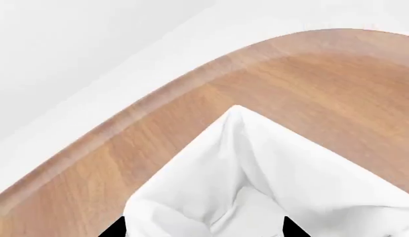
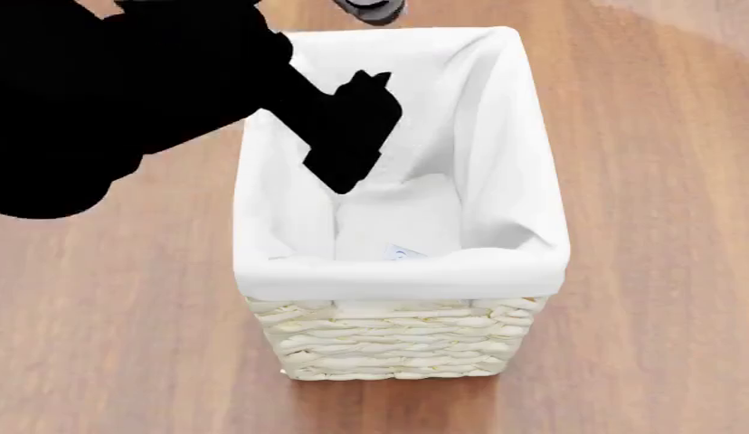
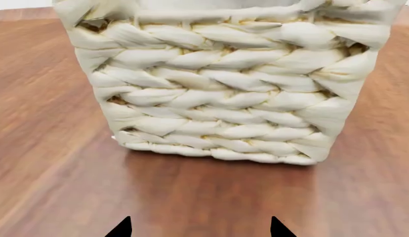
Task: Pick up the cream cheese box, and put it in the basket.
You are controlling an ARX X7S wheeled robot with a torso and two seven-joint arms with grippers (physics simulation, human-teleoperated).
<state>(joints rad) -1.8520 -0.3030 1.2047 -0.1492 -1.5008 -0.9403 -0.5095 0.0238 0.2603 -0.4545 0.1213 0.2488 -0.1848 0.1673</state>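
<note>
White cream cheese box [image 2: 405, 252] lies in basket [image 2: 399, 339], below left end effector [image 2: 350, 136].

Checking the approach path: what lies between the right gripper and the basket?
Only bare wooden tabletop, shown in the right wrist view: the right gripper faces the basket wall with nothing between.

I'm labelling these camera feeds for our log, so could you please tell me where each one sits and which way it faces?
Head view: high on the robot, looking down into the basket; the left arm and left gripper reach over it.
Left wrist view: above the basket's liner corner, facing down onto the table; only fingertips show.
Right wrist view: low near the table, facing the basket's woven side; only fingertips show.
All three share the basket.
</note>
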